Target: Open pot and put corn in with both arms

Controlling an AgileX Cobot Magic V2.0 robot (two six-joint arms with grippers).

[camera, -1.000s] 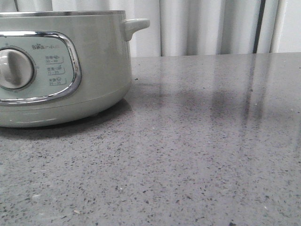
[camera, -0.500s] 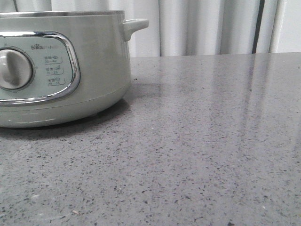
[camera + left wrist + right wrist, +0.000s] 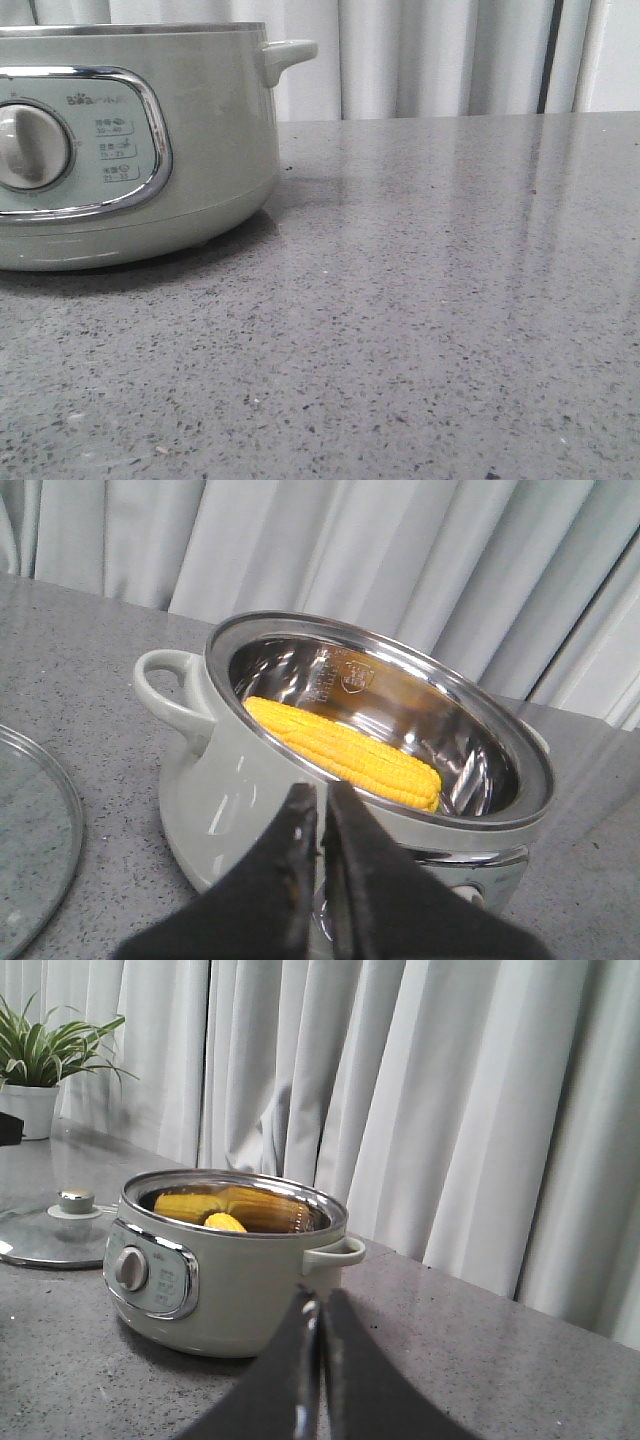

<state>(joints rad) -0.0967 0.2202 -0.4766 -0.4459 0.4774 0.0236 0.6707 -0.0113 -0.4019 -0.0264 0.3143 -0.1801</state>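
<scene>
The pale green pot (image 3: 140, 150) stands at the left of the front view, its lid off. The yellow corn (image 3: 340, 752) lies inside its steel bowl; it also shows over the rim in the right wrist view (image 3: 235, 1208). My left gripper (image 3: 322, 798) is shut and empty, raised beside the pot (image 3: 250, 780) near its control panel side. My right gripper (image 3: 320, 1305) is shut and empty, away from the pot (image 3: 230, 1280) on its handle side. Neither gripper shows in the front view.
The glass lid (image 3: 55, 1232) with a steel knob lies flat on the grey counter beyond the pot; its edge shows in the left wrist view (image 3: 35, 850). A potted plant (image 3: 35, 1070) stands behind it. Pale curtains hang along the back.
The front view has shifted very slightly; the pot and counter stay where they were.
</scene>
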